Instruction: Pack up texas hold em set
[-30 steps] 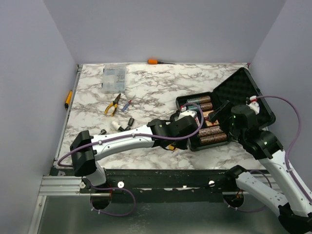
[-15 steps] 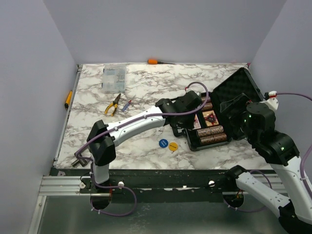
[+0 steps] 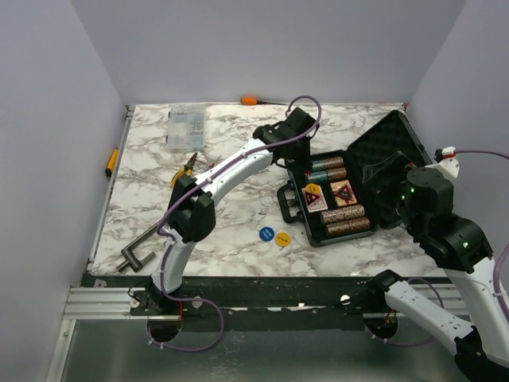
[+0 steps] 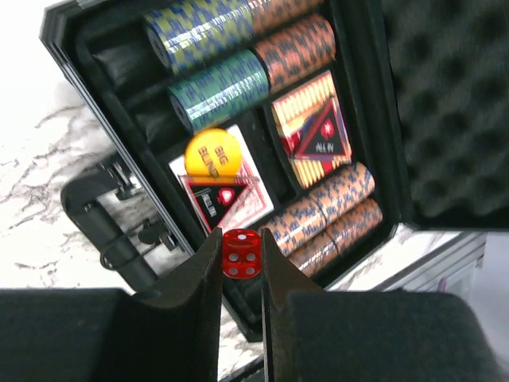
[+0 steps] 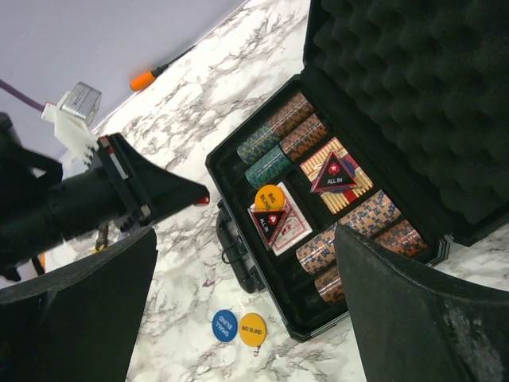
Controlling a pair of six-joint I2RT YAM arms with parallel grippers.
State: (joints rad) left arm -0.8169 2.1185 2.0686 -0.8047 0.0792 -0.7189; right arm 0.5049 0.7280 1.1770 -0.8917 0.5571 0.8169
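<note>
Left gripper clamped on small red die, upper centre of top view; open black foam-lined hard case seen just below and right of it, left arm nearer. Right gripper spread wide, empty, frame right.

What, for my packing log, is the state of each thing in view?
case, open, lid tilted back
left gripper, shut on red die
right gripper, open, empty
chip stacks, lying in case slots
card decks, in case; one bears a yellow disc
blue disc, loose on table
second yellow disc, loose on table beside it
</note>
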